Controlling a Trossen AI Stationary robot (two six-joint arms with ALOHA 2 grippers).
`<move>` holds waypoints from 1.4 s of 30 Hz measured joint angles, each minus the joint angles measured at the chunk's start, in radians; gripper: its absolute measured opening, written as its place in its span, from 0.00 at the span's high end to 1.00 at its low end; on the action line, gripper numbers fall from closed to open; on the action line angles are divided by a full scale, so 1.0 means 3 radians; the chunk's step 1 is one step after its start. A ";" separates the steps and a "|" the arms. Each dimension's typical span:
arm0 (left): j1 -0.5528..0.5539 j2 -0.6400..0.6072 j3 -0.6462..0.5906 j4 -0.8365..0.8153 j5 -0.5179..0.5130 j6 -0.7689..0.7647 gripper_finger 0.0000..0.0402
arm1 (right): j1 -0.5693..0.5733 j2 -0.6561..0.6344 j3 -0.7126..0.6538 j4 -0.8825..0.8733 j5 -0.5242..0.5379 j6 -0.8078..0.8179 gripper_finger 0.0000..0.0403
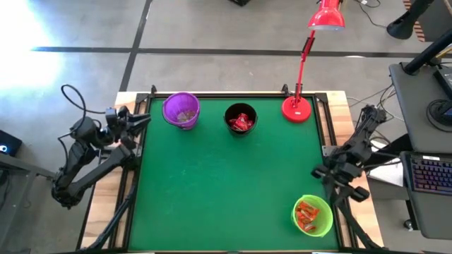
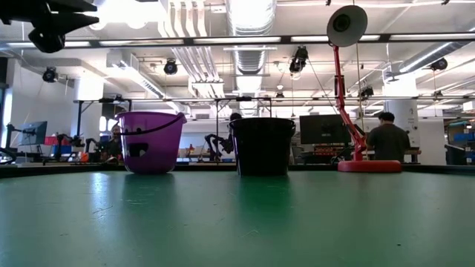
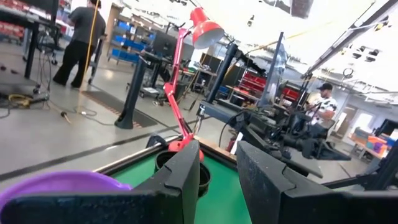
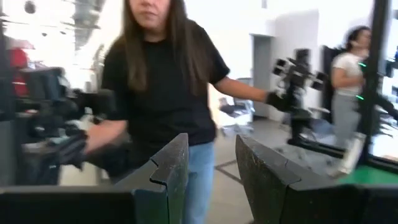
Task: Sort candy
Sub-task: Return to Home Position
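Note:
The candy lies in three cups on the green table (image 1: 212, 190). Red sweets (image 1: 241, 123) fill the black cup (image 1: 240, 120), orange-red ones (image 1: 306, 214) the green cup (image 1: 313, 215), and pale ones (image 1: 186, 114) the purple cup (image 1: 181, 111). My left gripper (image 1: 141, 118) stands open at the table's left edge, raised, beside the purple cup (image 3: 56, 186); its fingers (image 3: 217, 180) have nothing between them. My right gripper (image 1: 319, 171) is open at the right edge, above the green cup's far side, and its fingers (image 4: 211, 180) are empty too.
A red desk lamp has its base (image 1: 296, 109) on the far right corner of the table, its head (image 1: 327, 15) reaching beyond the far edge. A person (image 4: 161, 81) stands close beyond the table in the right wrist view. The middle of the green surface is bare.

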 joint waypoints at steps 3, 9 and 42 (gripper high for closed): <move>0.0000 0.0000 -0.0032 -0.0007 0.0000 -0.0114 0.78 | 0.0000 -0.0138 -0.0134 0.0059 -0.0142 0.0015 0.68; 0.0000 0.0000 -0.0085 -0.0011 0.0001 -0.0218 0.78 | 0.0000 -0.0339 -0.0328 0.0020 0.0050 0.0185 0.68; -0.0001 -0.0001 -0.0129 -0.0191 0.0113 -0.0217 0.78 | 0.0000 -0.0221 -0.0333 -0.0723 0.0928 0.0164 0.68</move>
